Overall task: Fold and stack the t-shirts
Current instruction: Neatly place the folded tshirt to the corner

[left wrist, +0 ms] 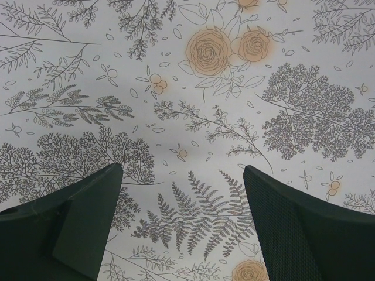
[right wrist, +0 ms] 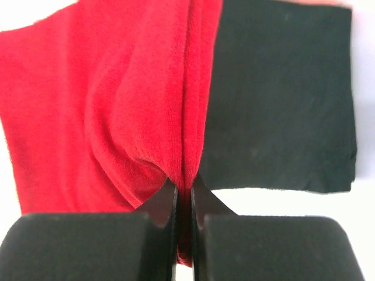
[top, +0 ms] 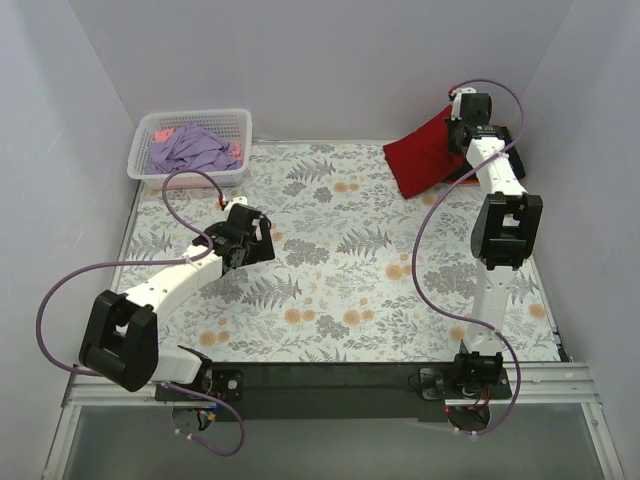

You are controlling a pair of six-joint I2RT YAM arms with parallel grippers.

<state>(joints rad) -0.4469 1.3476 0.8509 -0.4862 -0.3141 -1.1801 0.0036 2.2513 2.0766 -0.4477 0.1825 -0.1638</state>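
A folded deep-red t-shirt [top: 420,152] lies at the far right of the table, and my right gripper [top: 462,128] is shut on its edge. The right wrist view shows red cloth [right wrist: 129,111] pinched between the closed jaws, gathered into a ridge. Under and beside it sits a folded black t-shirt [right wrist: 281,99], mostly hidden by the arm in the top view. More t-shirts, a lavender one [top: 190,148] and a pink one [top: 162,134], are heaped in the basket. My left gripper [top: 250,240] hovers open over the floral cloth, left of centre, with nothing between its fingers [left wrist: 88,222].
A white lattice basket [top: 190,175] stands at the far left corner. The floral table cloth [top: 340,270] covers the table. Grey walls close in the back and both sides. Purple cables loop beside each arm.
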